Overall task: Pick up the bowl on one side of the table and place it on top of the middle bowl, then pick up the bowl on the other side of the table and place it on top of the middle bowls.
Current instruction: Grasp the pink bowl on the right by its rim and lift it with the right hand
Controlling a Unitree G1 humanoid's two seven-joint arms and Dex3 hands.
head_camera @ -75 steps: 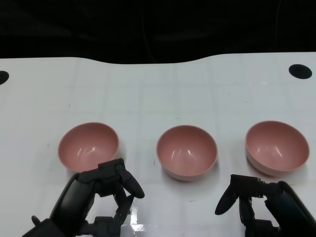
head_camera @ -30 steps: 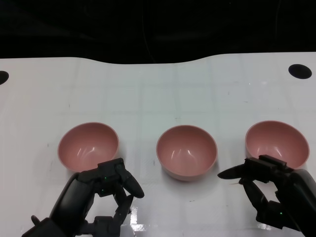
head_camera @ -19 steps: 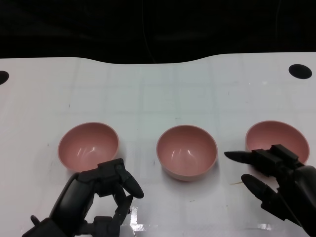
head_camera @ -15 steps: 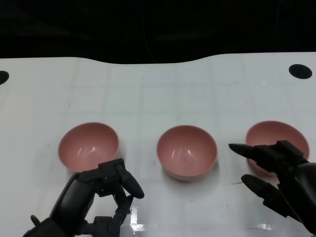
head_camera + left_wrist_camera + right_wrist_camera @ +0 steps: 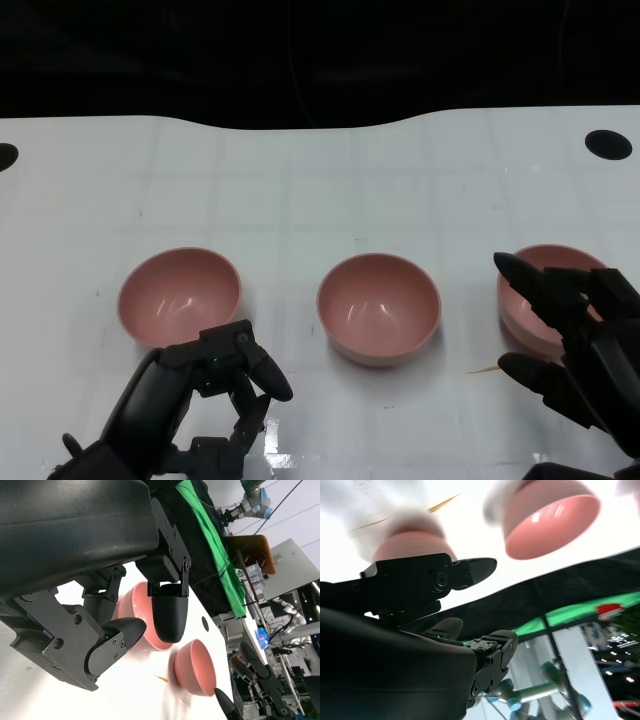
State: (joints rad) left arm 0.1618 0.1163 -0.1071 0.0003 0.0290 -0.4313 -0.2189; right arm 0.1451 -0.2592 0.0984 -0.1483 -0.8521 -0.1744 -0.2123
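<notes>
The right hand (image 5: 575, 345) covers the near rim of the right bowl (image 5: 545, 270) at the frame's lower right; contact cannot be told. The right wrist view is motion-blurred.

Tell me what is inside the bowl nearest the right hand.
The visible inside of the right bowl is bare pink. The right hand hangs open over its near side, hiding that part.

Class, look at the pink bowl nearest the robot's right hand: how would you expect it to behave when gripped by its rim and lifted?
The right bowl looks stiff and thin-walled, so probably light. Its glossy inside suggests the right hand might slip on it. The rounded underside could let it rock or tip if pushed at the rim.
</notes>
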